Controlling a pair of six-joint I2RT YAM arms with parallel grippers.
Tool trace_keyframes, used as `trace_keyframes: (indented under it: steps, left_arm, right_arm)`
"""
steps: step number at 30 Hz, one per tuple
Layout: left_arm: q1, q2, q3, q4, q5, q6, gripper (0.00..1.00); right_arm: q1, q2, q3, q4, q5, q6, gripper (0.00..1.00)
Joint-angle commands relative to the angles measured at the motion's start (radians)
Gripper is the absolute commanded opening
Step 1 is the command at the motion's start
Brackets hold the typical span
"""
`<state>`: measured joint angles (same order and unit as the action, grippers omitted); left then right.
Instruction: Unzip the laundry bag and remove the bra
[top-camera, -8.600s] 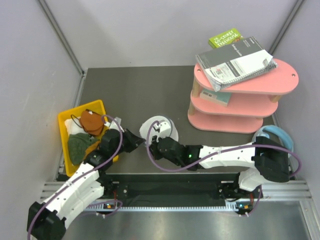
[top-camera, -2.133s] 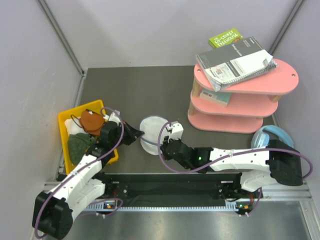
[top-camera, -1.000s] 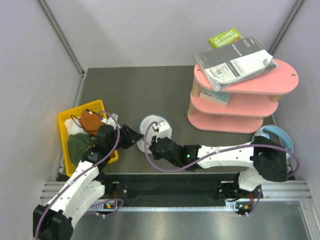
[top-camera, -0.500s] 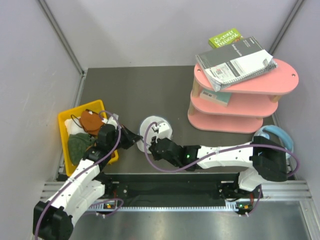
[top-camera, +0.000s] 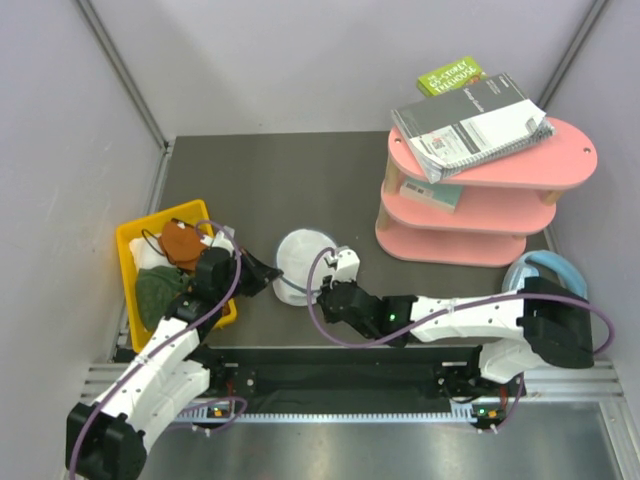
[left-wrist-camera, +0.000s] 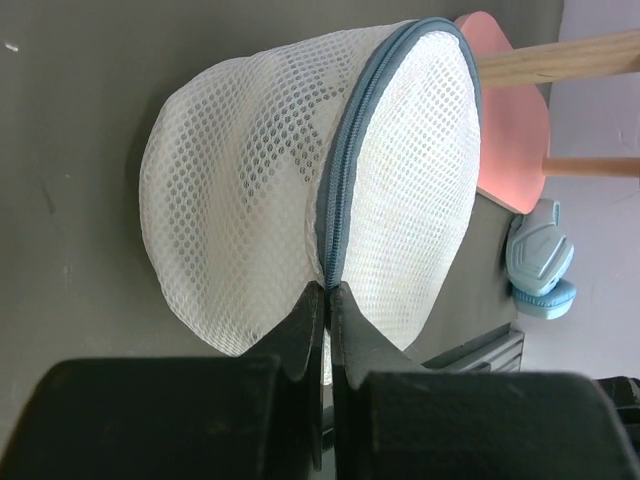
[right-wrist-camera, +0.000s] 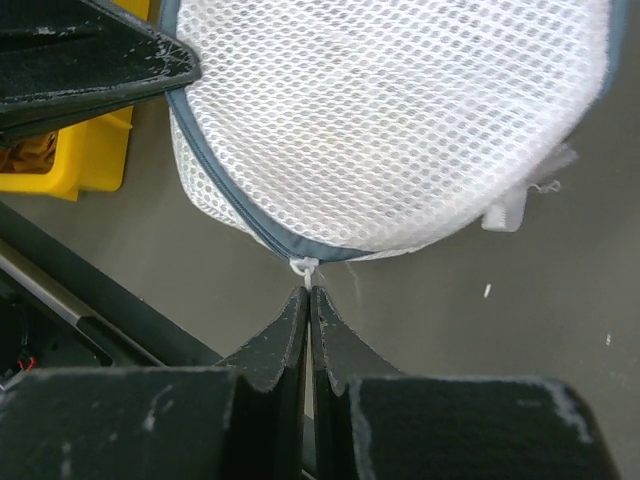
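The laundry bag (top-camera: 303, 262) is lying on the dark table (top-camera: 270, 180) left of centre in the top view, between the two grippers. Its round white mesh face is showing upward. It is round, so no long axis is standing out. In the left wrist view its grey-blue zipper (left-wrist-camera: 345, 170) is running from the lower centre up to the upper right. In the right wrist view the same line is curving along the bag's lower left edge. What is sitting inside the mesh cannot be made out.

The left gripper (top-camera: 268, 275) is reaching in from the left. Its fingers are pressing together on the bag's rim right at the zipper seam, with no gap showing between them. The right gripper (top-camera: 320, 290) is coming in from the lower right. Its fingers are also closing tight, and the small white zipper pull (right-wrist-camera: 303, 266) is hanging at their tips, its lower end seeming to pass between them.

At the upper right a pink shelf (top-camera: 490, 200) is carrying a grey spiral notebook (top-camera: 470, 122) and a green book (top-camera: 450, 75). Both are bearing lettering too small to read. Pale blue headphones (top-camera: 545, 270) are lying at the right edge. At the left a yellow bin (top-camera: 128, 240) is holding a rust-orange cloth (top-camera: 182, 243) and a dark green cloth (top-camera: 155, 290).
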<state>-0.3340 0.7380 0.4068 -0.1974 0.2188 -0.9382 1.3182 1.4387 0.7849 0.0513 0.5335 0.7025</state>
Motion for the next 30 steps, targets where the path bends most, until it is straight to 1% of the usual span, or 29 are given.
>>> trace_keyframes:
  steps: [1, 7, 10, 16, 19, 21, 23, 28, 29, 30]
  left_arm:
    - [0.012, -0.014, 0.049, 0.001, -0.058, 0.033, 0.0]
    - [0.016, -0.029, 0.052, -0.016, -0.062, 0.039, 0.0]
    - [0.018, -0.032, 0.052, -0.02, -0.062, 0.044, 0.0]
    - [0.018, -0.038, 0.043, -0.01, -0.05, 0.062, 0.0]
    - [0.016, -0.04, 0.047, -0.005, 0.02, 0.091, 0.0]
    - [0.016, -0.041, 0.037, 0.029, 0.077, 0.091, 0.0]
    - [0.013, -0.051, 0.014, 0.042, 0.097, 0.088, 0.0]
    - [-0.02, -0.078, -0.045, 0.088, 0.135, 0.079, 0.0]
    - [-0.031, -0.074, -0.051, 0.093, 0.131, 0.079, 0.0]
    - [-0.057, -0.062, -0.057, 0.098, 0.125, 0.085, 0.0]
  right_arm:
    - [-0.031, -0.069, -0.045, -0.045, 0.057, 0.009, 0.0]
    - [-0.151, -0.119, -0.116, -0.024, 0.036, -0.008, 0.0]
    - [-0.189, -0.138, -0.136, -0.018, 0.031, -0.02, 0.0]
    - [-0.226, -0.161, -0.154, -0.01, 0.022, -0.04, 0.0]
    - [-0.24, -0.162, -0.153, -0.01, 0.02, -0.054, 0.0]
    - [-0.247, -0.161, -0.147, -0.01, 0.02, -0.066, 0.0]
    - [-0.261, -0.156, -0.141, -0.014, 0.019, -0.081, 0.0]
    - [-0.29, -0.153, -0.101, -0.048, 0.026, -0.103, 0.0]
    - [-0.289, -0.155, -0.093, -0.086, 0.031, -0.109, 0.0]
    - [-0.289, -0.156, -0.075, -0.102, 0.04, -0.112, 0.02]
